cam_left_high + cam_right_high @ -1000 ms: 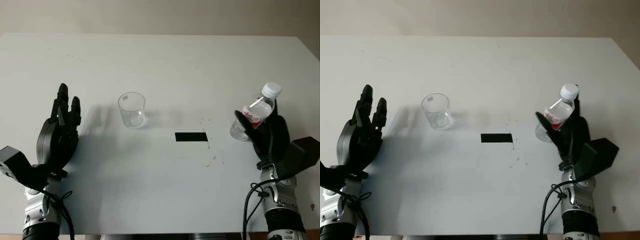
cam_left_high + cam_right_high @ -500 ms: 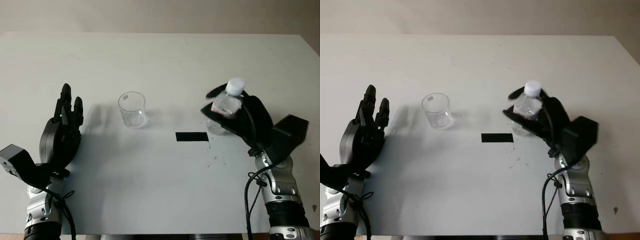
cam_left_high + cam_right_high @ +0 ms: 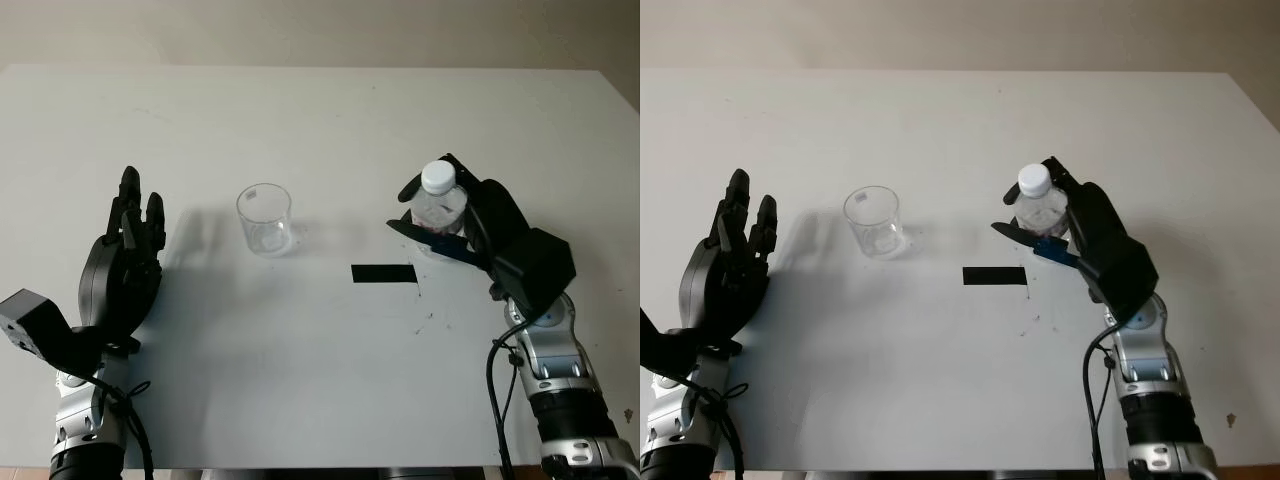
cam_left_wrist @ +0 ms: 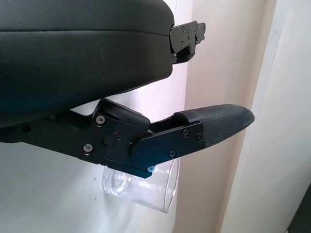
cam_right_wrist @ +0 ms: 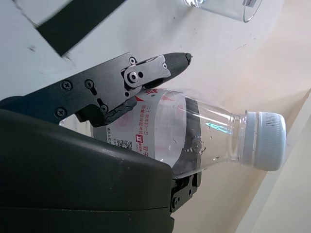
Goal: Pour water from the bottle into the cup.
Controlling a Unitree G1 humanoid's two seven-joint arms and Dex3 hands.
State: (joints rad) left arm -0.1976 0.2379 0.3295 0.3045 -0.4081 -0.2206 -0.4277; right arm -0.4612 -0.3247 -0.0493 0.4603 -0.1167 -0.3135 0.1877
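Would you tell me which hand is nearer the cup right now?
Left. The open left hand is just beside the cup; the right hand, gripping the bottle, sits slightly farther across.

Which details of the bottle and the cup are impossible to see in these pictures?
- Water level in the bottle: in the head views the right hand wraps its body; in the right wrist view the hand's shell covers its base.
- Full bottle label text: only partly readable in the right wrist view.
- Cup contents: clear glass, too small to tell in the head views.
- Cup: in the left wrist view the open left hand hides its upper part.
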